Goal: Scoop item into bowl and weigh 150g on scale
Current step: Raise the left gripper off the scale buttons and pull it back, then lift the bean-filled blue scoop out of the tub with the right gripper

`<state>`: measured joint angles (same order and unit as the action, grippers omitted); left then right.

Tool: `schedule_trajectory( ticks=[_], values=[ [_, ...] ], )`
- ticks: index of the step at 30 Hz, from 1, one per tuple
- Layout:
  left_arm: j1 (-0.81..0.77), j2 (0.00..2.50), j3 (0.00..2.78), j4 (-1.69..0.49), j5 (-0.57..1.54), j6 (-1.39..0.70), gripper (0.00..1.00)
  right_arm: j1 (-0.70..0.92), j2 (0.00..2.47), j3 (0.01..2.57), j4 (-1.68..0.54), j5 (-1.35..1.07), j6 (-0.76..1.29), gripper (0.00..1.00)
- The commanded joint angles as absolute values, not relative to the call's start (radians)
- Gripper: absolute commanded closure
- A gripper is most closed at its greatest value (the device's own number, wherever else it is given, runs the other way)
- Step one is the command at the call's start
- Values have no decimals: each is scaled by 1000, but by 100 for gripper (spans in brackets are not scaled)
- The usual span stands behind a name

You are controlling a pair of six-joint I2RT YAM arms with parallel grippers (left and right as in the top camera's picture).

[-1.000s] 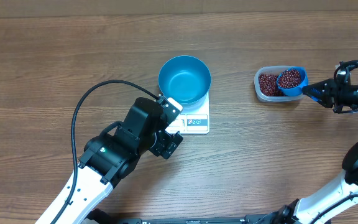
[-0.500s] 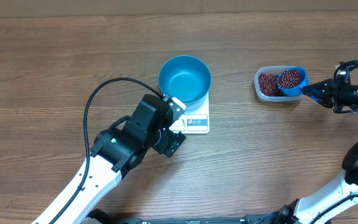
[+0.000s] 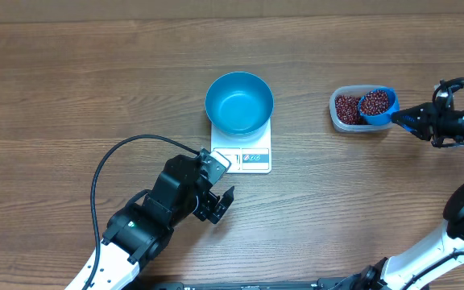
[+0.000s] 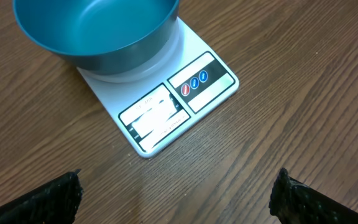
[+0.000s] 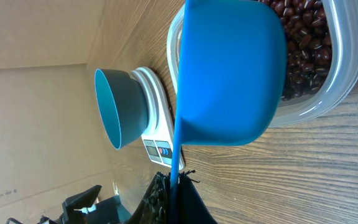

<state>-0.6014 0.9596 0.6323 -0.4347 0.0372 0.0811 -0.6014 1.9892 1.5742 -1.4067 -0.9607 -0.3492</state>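
Since a second ago the left arm has drawn back from the scale toward the near left of the bench. Its left claw now hangs short of the scale's near corner, touching nothing, with its fingers spread wide apart. On the right side nothing has shifted. The right claw is clamped on the handle of a small blue scoop, which is heaped with beans and held over the right end of a clear plastic tub. More of the dark red-brown beans lie in the tub beneath it. The blue bowl stands upright on the far part of the scale, mid-bench and well apart from the tub, with nothing inside. The scale's display and button panel face the near edge; its reading is too faint to make out.
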Motion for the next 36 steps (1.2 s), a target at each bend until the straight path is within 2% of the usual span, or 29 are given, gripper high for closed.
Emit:
schedule_trajectory(
  ticks=[1,10,36],
  values=[
    [-594,974,625,-445,33,101,1,-599,1993,1572,-1405,-986,-368,96],
    [-594,1045,625,-441,34,101,1,-599,1993,1572,-1403,-986,-368,96],
    [-594,1045,625,-441,34,101,0,-600,1992,1636,-1459,-1023,-368,96]
  ],
)
